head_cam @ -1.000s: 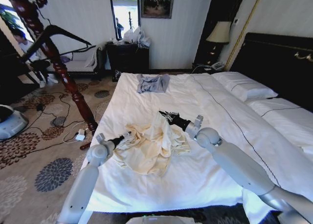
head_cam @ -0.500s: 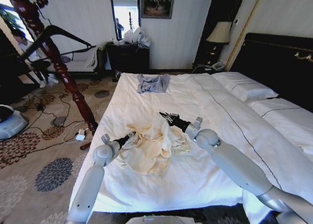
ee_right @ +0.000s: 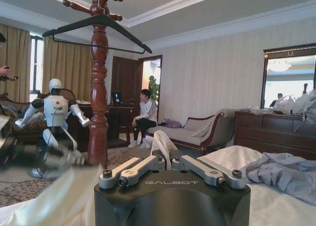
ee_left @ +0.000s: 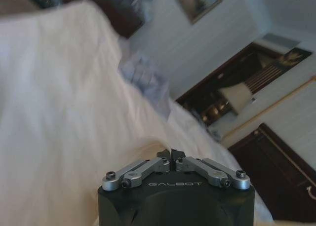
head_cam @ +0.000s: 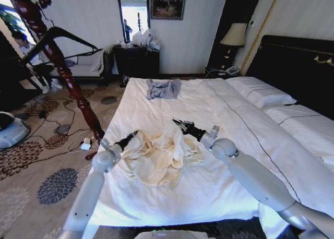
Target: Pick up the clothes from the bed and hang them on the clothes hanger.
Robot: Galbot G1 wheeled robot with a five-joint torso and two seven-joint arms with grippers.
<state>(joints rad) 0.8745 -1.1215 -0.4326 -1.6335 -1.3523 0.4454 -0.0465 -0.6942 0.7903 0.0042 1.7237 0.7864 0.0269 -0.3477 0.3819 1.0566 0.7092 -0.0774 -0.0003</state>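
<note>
The clothes [head_cam: 156,156], a cream long-sleeved garment, lie crumpled on the near half of the bed [head_cam: 209,189]. My left gripper [head_cam: 130,139] is at the garment's left edge, shut on a corner of the fabric that is drawn up to its tip. In the left wrist view that gripper [ee_left: 171,154] is shut, with cream cloth [ee_left: 143,154] just beyond it. My right gripper [head_cam: 180,126] holds the garment's far upper part in a raised peak. The right wrist view shows it [ee_right: 165,159] shut on cream fabric [ee_right: 165,143]. The black clothes hanger [head_cam: 65,34] [ee_right: 98,23] hangs on a wooden stand to the left of the bed.
A small grey-blue garment [head_cam: 163,88] lies at the bed's far end. The dark wooden stand [head_cam: 70,82] rises from patterned carpet with cables by the bed's left edge. Pillows [head_cam: 261,93] and the dark headboard [head_cam: 297,67] are on the right. A dresser [head_cam: 136,59] stands against the far wall.
My left gripper has moved up and outward, pulling the garment's left edge taut. The right gripper has shifted slightly right with its raised fabric.
</note>
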